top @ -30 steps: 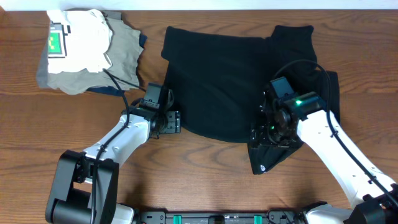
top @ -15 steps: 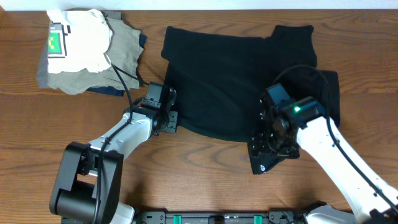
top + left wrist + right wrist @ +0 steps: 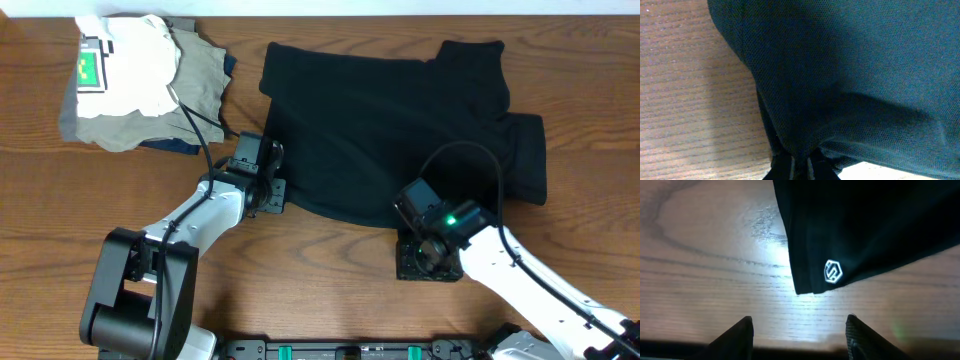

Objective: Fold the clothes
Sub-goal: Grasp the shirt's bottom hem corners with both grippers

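Left gripper (image 3: pixel 272 192) is clamped on the shirt (image 3: pixel 380 120), its jaws closed with a fold of cloth pinched between them at the shirt's lower left edge. In the left wrist view the fabric is a fine dotted knit, soft and matt black, gathered into creases that run down to the pinch.

The shirt lies flat across the middle and right of the table (image 3: pixel 320 290), which is brown wood with a wavy grain. It has a broad body with rounded corners, and a short sleeve juts out to the right. One lower corner narrows to a point by the right gripper (image 3: pixel 428 262). The right wrist view shows that corner bearing a small white hexagonal logo (image 3: pixel 833 271).

The right gripper's jaws stand moderately apart, with dark fingers (image 3: pixel 737 335) either side of bare, glossy wood. They hold nothing; the corner lies just ahead of them, not between.

At the table's far left corner a rumpled cream garment (image 3: pixel 130 60) with a green tag (image 3: pixel 90 68) sits on khaki cloth (image 3: pixel 200 85).
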Controlling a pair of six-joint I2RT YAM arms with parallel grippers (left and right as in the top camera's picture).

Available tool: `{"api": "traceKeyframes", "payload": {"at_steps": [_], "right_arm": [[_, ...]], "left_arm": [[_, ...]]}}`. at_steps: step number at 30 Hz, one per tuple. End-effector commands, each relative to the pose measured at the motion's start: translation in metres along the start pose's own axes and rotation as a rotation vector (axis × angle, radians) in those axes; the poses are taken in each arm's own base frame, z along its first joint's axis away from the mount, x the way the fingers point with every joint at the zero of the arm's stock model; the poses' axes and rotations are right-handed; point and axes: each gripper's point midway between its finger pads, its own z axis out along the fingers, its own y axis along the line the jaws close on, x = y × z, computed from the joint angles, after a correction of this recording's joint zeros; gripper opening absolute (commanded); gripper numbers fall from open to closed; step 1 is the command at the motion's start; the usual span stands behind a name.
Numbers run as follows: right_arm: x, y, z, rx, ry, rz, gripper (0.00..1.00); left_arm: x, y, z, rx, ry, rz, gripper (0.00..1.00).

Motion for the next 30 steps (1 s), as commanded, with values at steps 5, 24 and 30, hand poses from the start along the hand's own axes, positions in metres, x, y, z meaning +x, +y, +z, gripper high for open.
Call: {"api": "traceKeyframes", "payload": {"at_steps": [5,24,30], "right_arm": [[-0.003,-0.014,0.028,0.058,-0.076,0.000,0.56],[0.004,-0.019,0.056,0.106,0.010,0.137,0.22],[0.001,-0.022,0.038,0.118,0.019,0.202,0.01]], "left_arm": [[0.011,0.003,0.008,-0.013,0.045,0.006,0.06],[0.012,0.003,0.008,-0.013,0.048,0.006,0.06],[0.014,0.004,0.002,-0.016,0.061,-0.012,0.06]]}}
